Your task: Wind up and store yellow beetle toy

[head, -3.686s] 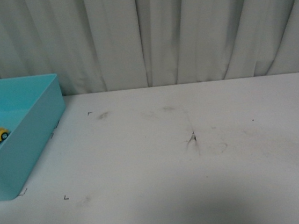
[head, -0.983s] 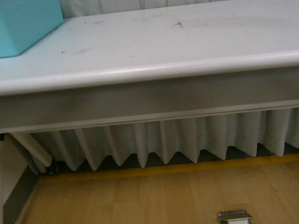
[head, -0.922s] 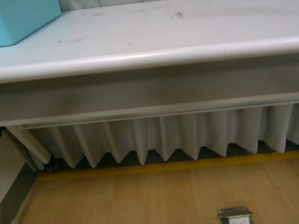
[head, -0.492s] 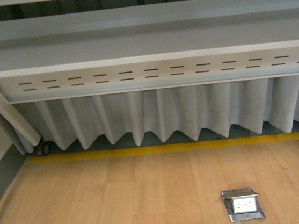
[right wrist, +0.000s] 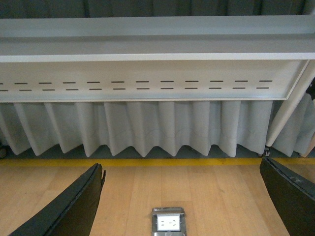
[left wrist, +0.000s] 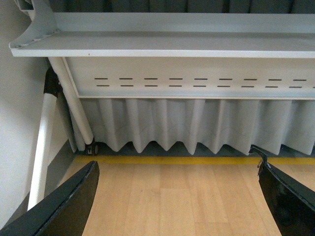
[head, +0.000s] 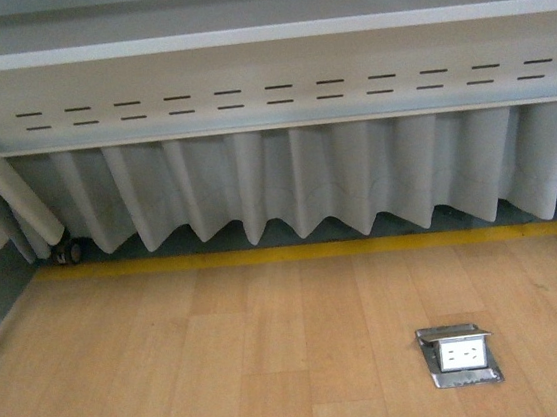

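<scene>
Wrist views: left claw [left wrist: 177, 206] spread wide, right claw [right wrist: 182, 206] too; nothing held.

Wooden floor [head: 277, 370] with a floor socket [head: 460, 354], white curtain [head: 307, 190] beneath table [head: 263, 69].

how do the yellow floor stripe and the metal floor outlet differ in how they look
The yellow stripe is a long thin band across the floor under the curtain; the floor outlet is a small, squarish box. The stripe is flat yellow; the outlet is shiny metal with a white socket face. Both sit on the wooden floor.
</scene>
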